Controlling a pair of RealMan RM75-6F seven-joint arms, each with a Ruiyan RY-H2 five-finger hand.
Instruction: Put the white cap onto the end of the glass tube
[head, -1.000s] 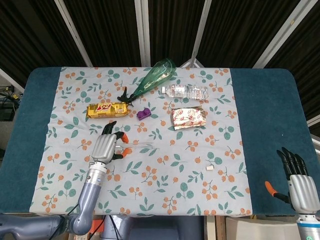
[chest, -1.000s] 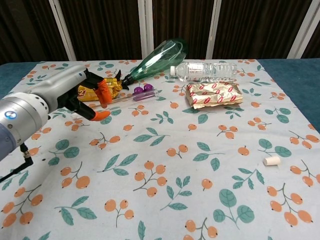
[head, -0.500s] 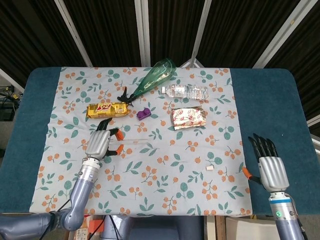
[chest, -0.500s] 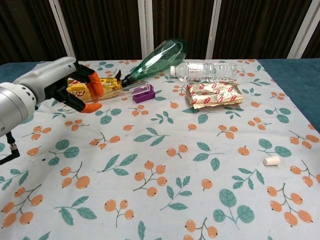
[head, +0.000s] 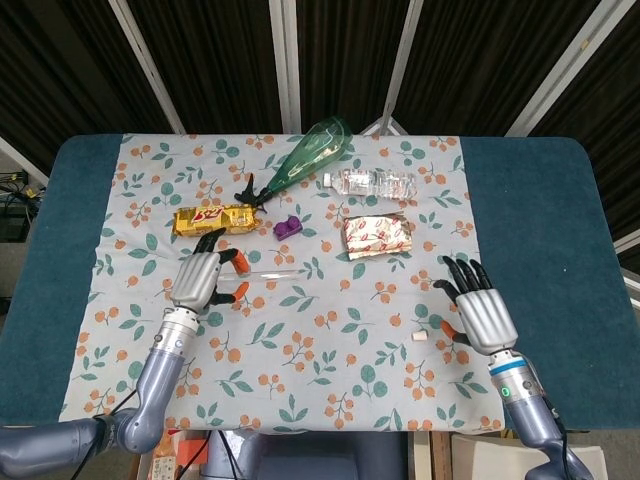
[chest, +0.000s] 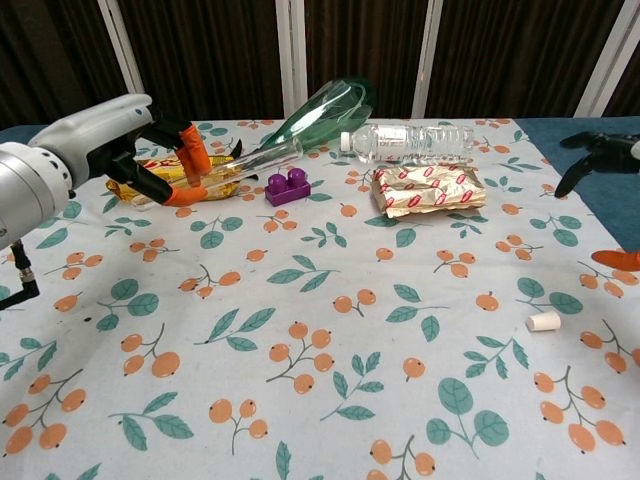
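On the left side of the counter (head: 530, 200), your left hand (head: 197, 281) has the glass tube (chest: 245, 164) pinched in its orange-tipped fingers (chest: 190, 150), lifted off the floral cloth (chest: 330, 330). From the chest view the tube slants up and away to the right, its far end pointing toward the neck of the green bottle (chest: 320, 115). From the head view the tube shows only as a faint clear line running right from your fingers, ending in front of the purple block (head: 288, 227).

Over on the right, your right hand (head: 479, 315) hovers above the cloth with its fingers spread apart, holding nothing. The white cap (head: 421, 335) lies on the cloth just beside that hand, at its thumb side, not touched. In the chest view the cap (chest: 543, 321) sits alone near the right edge, with only dark fingertips and 1 orange tip of that hand showing above it.

Behind the tube sits the yellow snack pack (head: 213, 217), near your left hand. The clear water bottle (head: 371, 183) lies on its side at the back, and the red-and-white packet (head: 377, 236) rests in front of it.
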